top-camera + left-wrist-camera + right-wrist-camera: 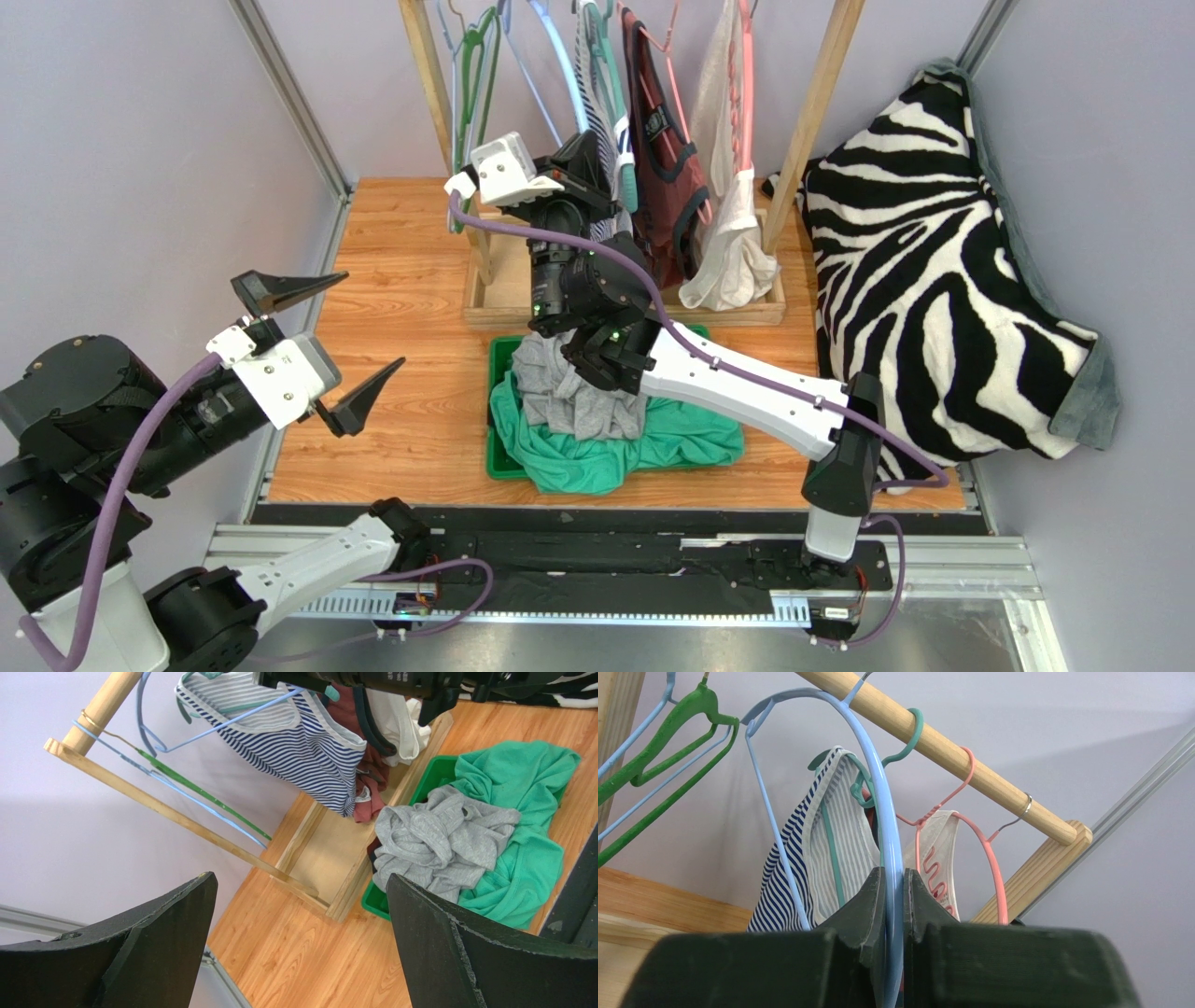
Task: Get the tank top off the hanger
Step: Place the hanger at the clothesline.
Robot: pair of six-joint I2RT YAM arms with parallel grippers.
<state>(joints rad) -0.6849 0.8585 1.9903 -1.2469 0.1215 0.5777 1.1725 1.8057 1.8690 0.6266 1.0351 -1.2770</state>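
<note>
My right pincer (894,882) clamps the blue hanger (885,805); my left pincer (300,882) gapes wide. I fear a careless tug could topple the rack (948,752).

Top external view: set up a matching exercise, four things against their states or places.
Things:
1. striped tank top
2. grey garment
3. left tool
4. right tool

States or places:
A. shut on the light-blue hanger
B. heaped in the green bin
C. open, holding nothing
D. hanging on the teal hanger

Pairs: 1-D, 2-B, 3-C, 4-A.
</note>
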